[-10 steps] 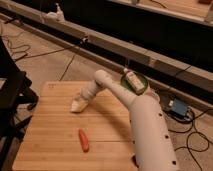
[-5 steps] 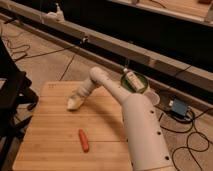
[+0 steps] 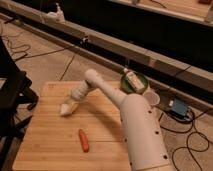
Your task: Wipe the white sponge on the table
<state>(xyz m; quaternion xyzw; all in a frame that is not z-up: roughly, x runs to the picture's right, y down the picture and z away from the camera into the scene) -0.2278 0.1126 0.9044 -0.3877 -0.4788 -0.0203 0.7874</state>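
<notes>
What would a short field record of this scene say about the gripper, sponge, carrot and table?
table: light wood planks
sponge: off-white, on the table, left in view
gripper: shut on the sponge, low over the table
carrot: orange, lying apart, nearer the camera than the sponge

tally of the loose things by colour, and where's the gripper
white: 3 (white sponge, cup, bottle)
orange: 1 (carrot)
green: 1 (bowl)
total: 5
gripper shut on the white sponge, left side of the table
</notes>
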